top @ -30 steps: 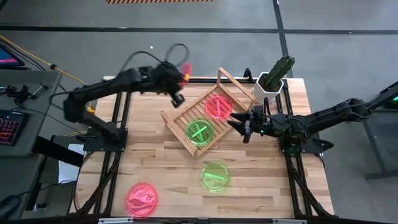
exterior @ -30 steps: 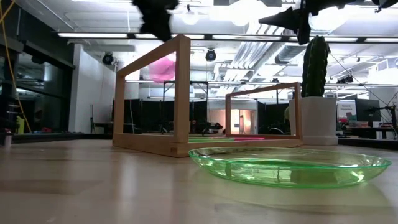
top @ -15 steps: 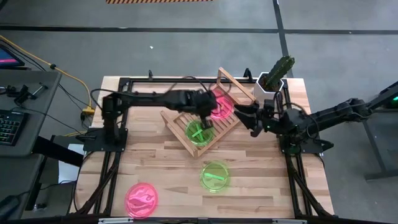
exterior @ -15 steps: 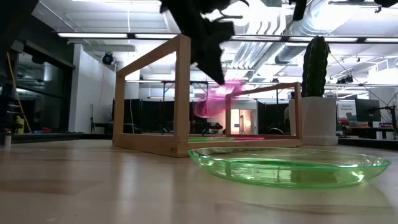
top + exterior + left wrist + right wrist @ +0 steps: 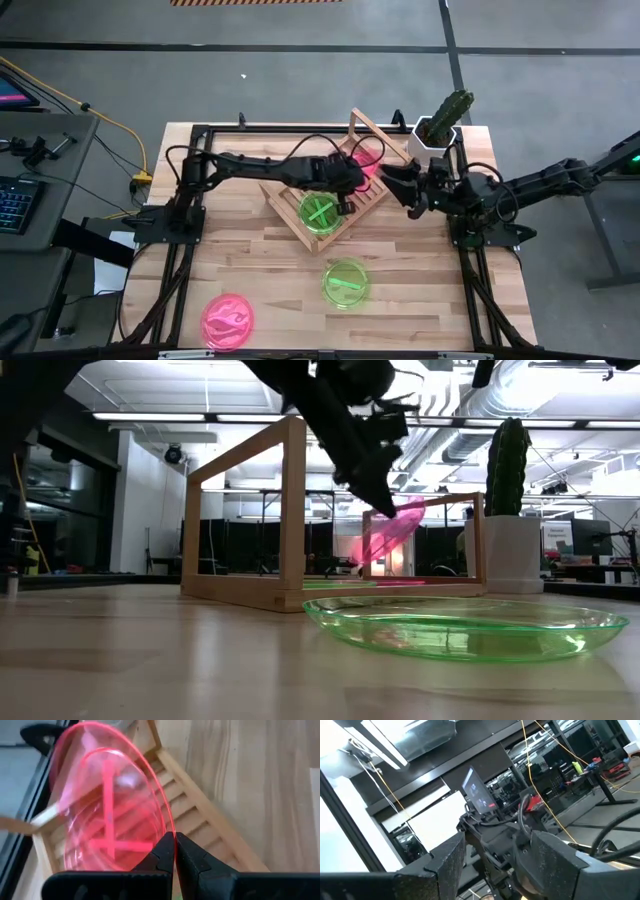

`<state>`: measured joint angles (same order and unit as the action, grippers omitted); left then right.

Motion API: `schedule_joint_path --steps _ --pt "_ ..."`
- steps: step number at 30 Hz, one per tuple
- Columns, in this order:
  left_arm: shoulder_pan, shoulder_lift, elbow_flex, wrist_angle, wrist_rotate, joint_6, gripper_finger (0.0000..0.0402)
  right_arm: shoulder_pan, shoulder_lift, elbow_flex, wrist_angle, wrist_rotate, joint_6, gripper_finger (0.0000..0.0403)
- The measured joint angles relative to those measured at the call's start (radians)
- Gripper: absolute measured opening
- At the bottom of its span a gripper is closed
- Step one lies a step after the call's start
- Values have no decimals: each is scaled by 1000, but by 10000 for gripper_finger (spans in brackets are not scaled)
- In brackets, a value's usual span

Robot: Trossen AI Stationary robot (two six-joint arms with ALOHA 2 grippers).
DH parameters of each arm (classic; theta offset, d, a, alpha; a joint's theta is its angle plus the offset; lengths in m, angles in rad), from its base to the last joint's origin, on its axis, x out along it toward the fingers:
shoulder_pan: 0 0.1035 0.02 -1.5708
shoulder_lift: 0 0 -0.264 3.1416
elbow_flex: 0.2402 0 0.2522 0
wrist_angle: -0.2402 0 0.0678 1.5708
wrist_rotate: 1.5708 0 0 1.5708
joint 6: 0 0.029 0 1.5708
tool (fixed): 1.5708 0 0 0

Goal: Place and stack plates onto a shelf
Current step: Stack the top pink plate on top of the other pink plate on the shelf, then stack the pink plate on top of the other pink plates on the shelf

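While my left gripper point(image 5: 174, 851) pinches the rim of a pink plate point(image 5: 107, 815) with its fingers point(image 5: 162, 855) closed tight on the edge, I can see how far it has travelled; a second ago it was up near the middle of the table's far edge with the plate raised, half a second ago it was crossing over the rack, and now it hangs above the rack's far end, the plate tilted steeply beyond the fingertips. Directly under that plate lies another pink plate point(image 5: 368, 158) already on the slats of the wooden rack point(image 5: 290, 186); just behind the fingers, toward the rack's near end, a green plate point(image 5: 320, 212) rests on the slats too. I judge this as the approach to stacking pink on pink; the plate needs levelling before release, or it may slide off against the rail. Farther out on the table, well apart from the fingers, a green plate point(image 5: 345, 283) and a pink plate point(image 5: 228, 321) wait. My right gripper point(image 5: 408, 188) holds nothing, fingers spread, just beyond the rack by the cactus pot point(image 5: 437, 137); it has backed off slightly.
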<state>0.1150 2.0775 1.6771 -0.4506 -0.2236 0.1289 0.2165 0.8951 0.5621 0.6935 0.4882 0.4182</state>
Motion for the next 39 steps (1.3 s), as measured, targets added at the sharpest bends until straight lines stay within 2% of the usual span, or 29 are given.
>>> schedule_joint_path --steps 12,27,32,39 --pt "9 85 -3 -30 -25 33 0 0 0 0 -17 -1 3 210" --pt "26 87 -3 -62 -66 33 4 0 0 0 -25 -10 9 210" --pt "32 87 -3 -72 -75 33 27 0 0 0 -25 -14 9 210" --pt "32 87 -3 -76 -75 32 92 0 0 0 -25 -23 10 210"
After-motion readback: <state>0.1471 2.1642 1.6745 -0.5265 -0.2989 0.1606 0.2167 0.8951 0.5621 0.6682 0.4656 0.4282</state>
